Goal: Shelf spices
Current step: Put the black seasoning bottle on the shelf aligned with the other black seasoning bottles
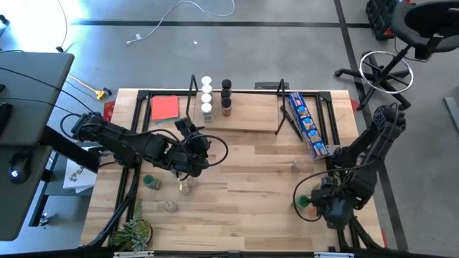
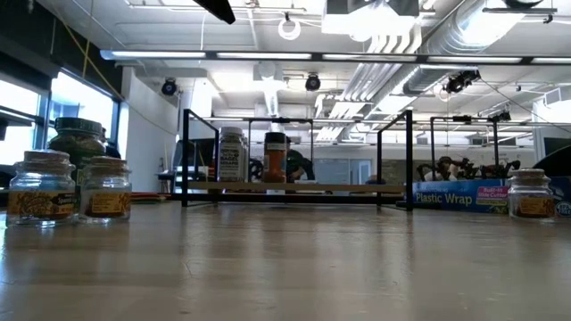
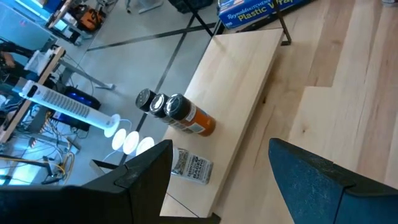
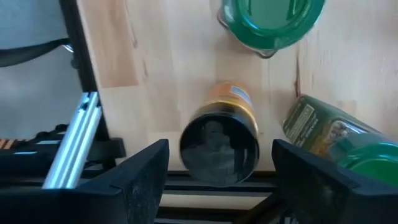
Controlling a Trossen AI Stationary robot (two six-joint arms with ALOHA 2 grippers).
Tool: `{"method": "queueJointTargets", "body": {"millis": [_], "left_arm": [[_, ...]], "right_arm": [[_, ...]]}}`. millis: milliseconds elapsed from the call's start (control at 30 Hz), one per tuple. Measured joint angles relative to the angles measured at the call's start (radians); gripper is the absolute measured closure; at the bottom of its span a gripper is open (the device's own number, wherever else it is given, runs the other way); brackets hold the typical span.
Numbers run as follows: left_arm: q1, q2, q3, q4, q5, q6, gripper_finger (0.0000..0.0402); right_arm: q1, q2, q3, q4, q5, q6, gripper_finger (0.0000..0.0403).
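The shelf stands at the table's far edge, its wooden board carrying white-lidded spice jars and black-lidded ones in two rows. My left gripper hovers open and empty left of centre, facing the shelf. My right gripper points down at the near right corner, open. Its fingers stand on either side of a black-lidded, orange-labelled jar without touching it. Two green-lidded jars stand close by.
Loose jars stand at the near left: a green-lidded one and clear ones. Another clear jar stands right of centre. A blue packet lies by the shelf's right end, a red card far left, a plant near left.
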Motion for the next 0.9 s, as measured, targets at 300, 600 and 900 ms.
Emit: {"method": "queueJointTargets", "body": {"millis": [300,600,900], "left_arm": [[0.000,0.000,0.000,0.000,-0.001,-0.009,0.0140],[-0.001,0.000,0.000,-0.001,-0.001,-0.017,0.0140],[-0.001,0.000,0.000,-0.001,-0.001,-0.017,0.0140]], "right_arm": [[0.003,0.034,-0.016,0.022,0.025,-0.034,0.0123],[0.001,0.148,-0.016,0.044,-0.035,-0.071,0.0140],[-0.126,0.150,0.155,-0.144,-0.154,-0.038,0.0212]]}}
